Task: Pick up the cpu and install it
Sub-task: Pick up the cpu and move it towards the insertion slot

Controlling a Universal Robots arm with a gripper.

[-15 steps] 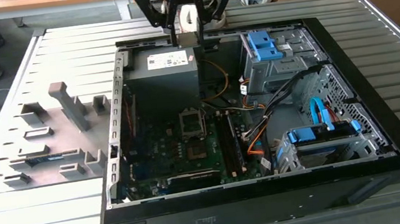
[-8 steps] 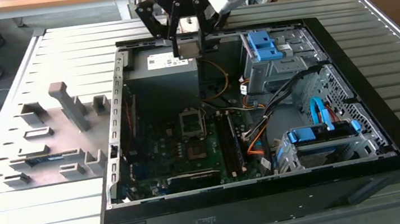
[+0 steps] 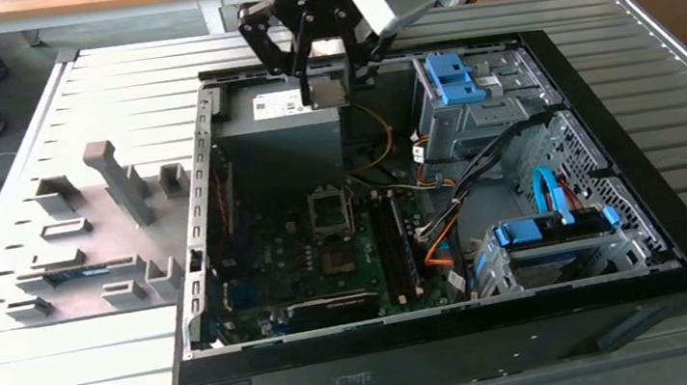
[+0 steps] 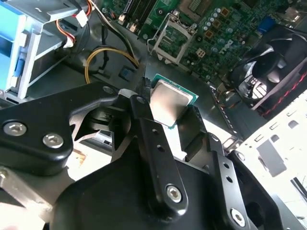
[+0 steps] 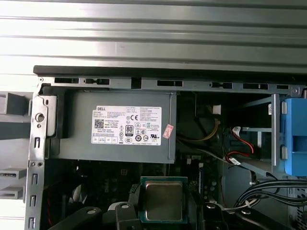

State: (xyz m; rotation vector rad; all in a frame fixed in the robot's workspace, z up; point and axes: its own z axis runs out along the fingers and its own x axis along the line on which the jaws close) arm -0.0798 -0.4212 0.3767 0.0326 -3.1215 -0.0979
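Note:
The cpu (image 3: 327, 93), a thin square chip with a dull silver face and green edge, hangs in the air above the rear of the open computer case. My gripper (image 3: 324, 80) is shut on it, its black fingers pressing two opposite edges. In both wrist views the cpu (image 4: 171, 99) (image 5: 163, 199) sits between the fingers (image 4: 142, 103). The metal-framed socket (image 3: 330, 210) (image 4: 171, 40) lies on the green motherboard lower down in the case, apart from the chip and with nothing in it.
The grey power supply (image 3: 272, 111) (image 5: 120, 127) with a white label sits under the gripper. Blue drive cages (image 3: 454, 78) and cables (image 3: 538, 195) fill the case's side at the exterior view's right. A fan (image 4: 276, 52) stands near the socket. A grey fixture block (image 3: 95, 230) lies beside the case.

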